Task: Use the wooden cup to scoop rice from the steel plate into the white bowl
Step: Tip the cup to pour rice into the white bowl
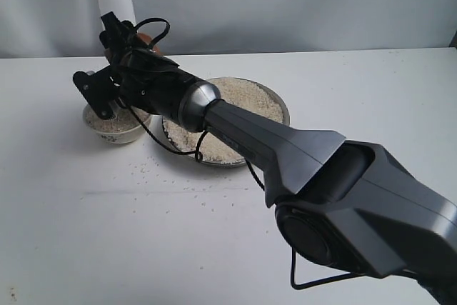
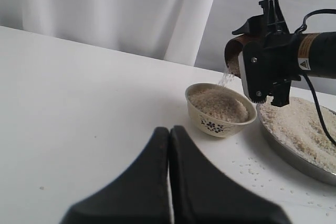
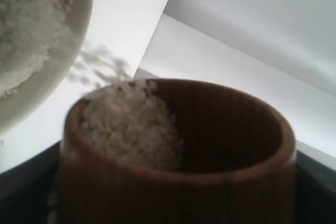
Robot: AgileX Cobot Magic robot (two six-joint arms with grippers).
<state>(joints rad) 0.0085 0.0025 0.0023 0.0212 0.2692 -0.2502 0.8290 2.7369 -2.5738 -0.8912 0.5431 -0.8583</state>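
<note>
The right arm [image 1: 285, 148] stretches from near right over the steel plate [image 1: 284, 109]. Its right gripper [image 1: 123, 37] grasps the tilted wooden cup [image 2: 234, 56], spilling rice [image 2: 226, 78] into the white bowl [image 2: 220, 125], just left of the plate. The left gripper [image 2: 169, 145] is clenched and empty.

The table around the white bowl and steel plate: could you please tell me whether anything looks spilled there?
Yes. Loose rice grains lie scattered on the table near the white bowl and steel plate, outside both vessels. Nothing else stands out.
</note>
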